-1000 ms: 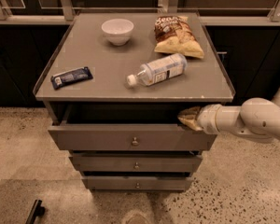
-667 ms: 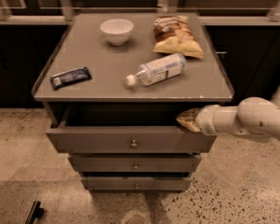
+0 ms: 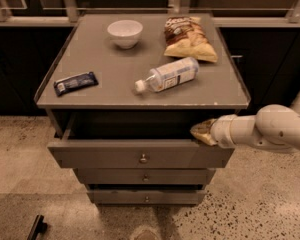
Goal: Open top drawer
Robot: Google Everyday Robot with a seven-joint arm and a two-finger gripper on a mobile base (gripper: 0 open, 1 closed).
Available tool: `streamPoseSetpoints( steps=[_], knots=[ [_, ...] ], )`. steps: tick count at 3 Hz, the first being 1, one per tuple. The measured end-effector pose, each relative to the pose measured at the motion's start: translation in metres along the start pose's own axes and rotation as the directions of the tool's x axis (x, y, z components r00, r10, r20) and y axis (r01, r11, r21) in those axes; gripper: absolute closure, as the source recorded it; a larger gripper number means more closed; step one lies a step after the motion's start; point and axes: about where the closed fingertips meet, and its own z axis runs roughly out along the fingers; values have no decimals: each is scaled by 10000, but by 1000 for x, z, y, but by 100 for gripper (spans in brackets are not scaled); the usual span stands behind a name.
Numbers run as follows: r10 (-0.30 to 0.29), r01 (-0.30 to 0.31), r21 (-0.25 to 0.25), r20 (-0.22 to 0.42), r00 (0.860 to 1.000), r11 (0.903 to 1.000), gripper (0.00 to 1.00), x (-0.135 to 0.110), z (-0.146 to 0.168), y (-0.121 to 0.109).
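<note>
The top drawer (image 3: 110, 155) is the widest grey-taupe front, with a small round metal knob (image 3: 143, 158) at its centre. It stands pulled out from the cabinet, with a dark gap behind its upper edge. My gripper (image 3: 202, 132) comes in from the right on a white arm and rests at the drawer's upper right edge, just under the tabletop overhang.
Two narrower drawer fronts (image 3: 144, 177) sit below. On the cabinet top (image 3: 100, 64) lie a white bowl (image 3: 125, 33), a chip bag (image 3: 187, 38), a lying plastic bottle (image 3: 168, 74) and a dark snack bar (image 3: 75, 83). Speckled floor surrounds the cabinet; a dark object (image 3: 36, 227) lies bottom left.
The top drawer has slid further out toward the camera. My gripper has stayed at its upper right edge and moved along with it.
</note>
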Motion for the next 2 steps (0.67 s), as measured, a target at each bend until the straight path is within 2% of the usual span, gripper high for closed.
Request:
streamPoseSetpoints(
  steps=[1,2],
  knots=[
    [2,-2,-3,-1,10000,10000,100,-1,0,0],
    [382,-394,-692,-199,9991,9968,100,5,-10,27]
  ],
)
